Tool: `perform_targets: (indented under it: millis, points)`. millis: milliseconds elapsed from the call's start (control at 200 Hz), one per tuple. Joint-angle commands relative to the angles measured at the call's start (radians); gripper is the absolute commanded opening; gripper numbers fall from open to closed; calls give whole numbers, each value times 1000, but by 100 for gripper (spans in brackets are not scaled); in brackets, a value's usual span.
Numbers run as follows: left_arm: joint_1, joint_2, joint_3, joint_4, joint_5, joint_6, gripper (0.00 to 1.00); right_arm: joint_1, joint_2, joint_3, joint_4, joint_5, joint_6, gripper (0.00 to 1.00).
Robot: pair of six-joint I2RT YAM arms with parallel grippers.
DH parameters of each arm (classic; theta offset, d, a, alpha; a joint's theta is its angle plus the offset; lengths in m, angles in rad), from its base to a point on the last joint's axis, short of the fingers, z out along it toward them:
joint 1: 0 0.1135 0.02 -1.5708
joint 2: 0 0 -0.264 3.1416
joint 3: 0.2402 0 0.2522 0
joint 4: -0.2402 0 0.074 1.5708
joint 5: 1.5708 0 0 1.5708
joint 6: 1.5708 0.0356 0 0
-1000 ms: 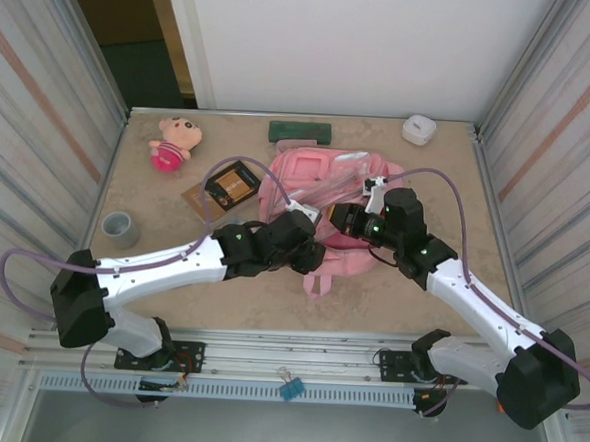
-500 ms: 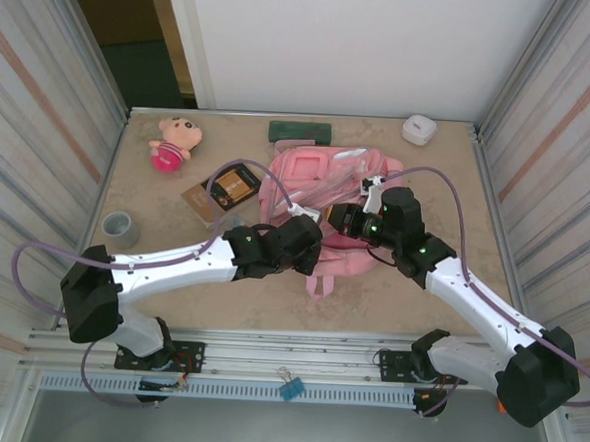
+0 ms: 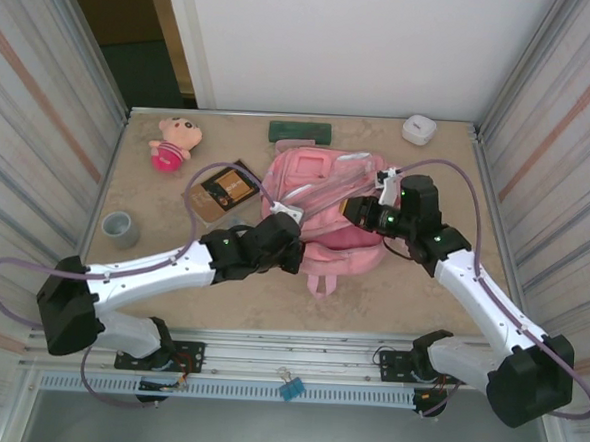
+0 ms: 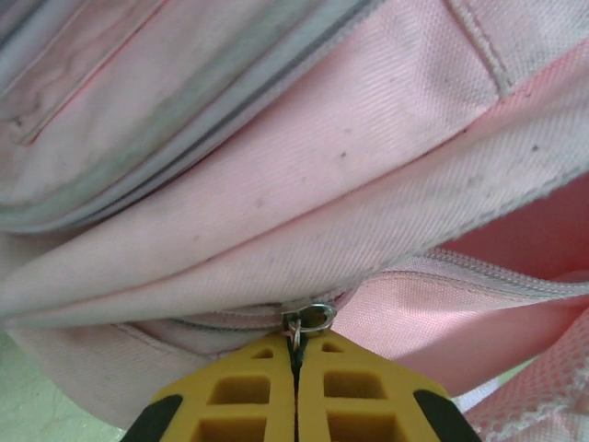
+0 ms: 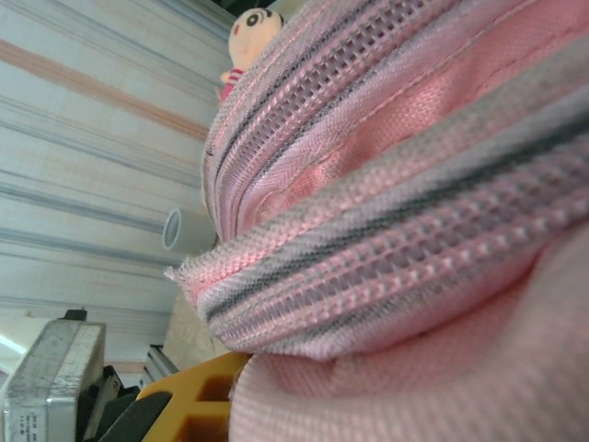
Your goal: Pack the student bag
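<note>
Large pink fabric student backpack point(image 3: 300, 171) lying mid-table, against both fingertips; probably soft, floppy, light. Left gripper point(image 4: 296, 361) fingers pressing together, pinching small metal zipper pull point(image 4: 309, 317). Right gripper point(image 3: 359, 210) clamping bag edge; seams seeming safest holds.

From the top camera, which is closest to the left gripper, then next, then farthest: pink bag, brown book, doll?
1. The student bag, pinched by the left gripper.
2. The brown book, to its left.
3. The plush doll, far-left corner.
</note>
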Motion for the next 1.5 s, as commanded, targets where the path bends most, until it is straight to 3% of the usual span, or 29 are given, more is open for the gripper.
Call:
perform_targets:
  millis: [0,40,135,200,331,541,702,802,922,992,1077,1203,1363,1498]
  points:
    - [29,-40,-65,-54,-32,28,0,-72,-39,71,14,-76,-61,0]
    - [39,-50,-80,-16,-2,39,0,-80,-40,66,19,-77,-43,1]
    - [48,-65,-94,98,72,60,0,-61,-49,-5,109,-60,69,32]
    - [48,-59,-84,161,103,59,0,-14,-71,-98,239,-16,168,46]
    - [48,-9,-36,230,158,47,0,95,-91,-183,342,137,269,55]
    - [48,26,-15,283,210,50,0,176,-61,-188,337,229,286,53]
    - [49,-14,-50,217,116,45,0,112,-75,-133,205,174,202,20]
    - [63,-53,-94,188,72,46,0,7,-90,-89,88,75,129,10]
    - [80,-77,-153,177,43,42,0,-132,-125,-59,13,-41,97,13]
    - [82,-76,-170,210,68,37,0,-160,-103,-31,14,-70,103,25]
    - [82,-60,-155,269,117,44,0,-126,-55,-26,74,-93,145,50]
    - [82,-18,-109,346,179,33,0,1,-61,-106,218,6,248,62]
    - [82,13,-68,405,254,8,0,141,-72,-148,245,176,274,61]
    - [82,5,-66,379,261,20,3,139,-45,-107,151,172,197,34]
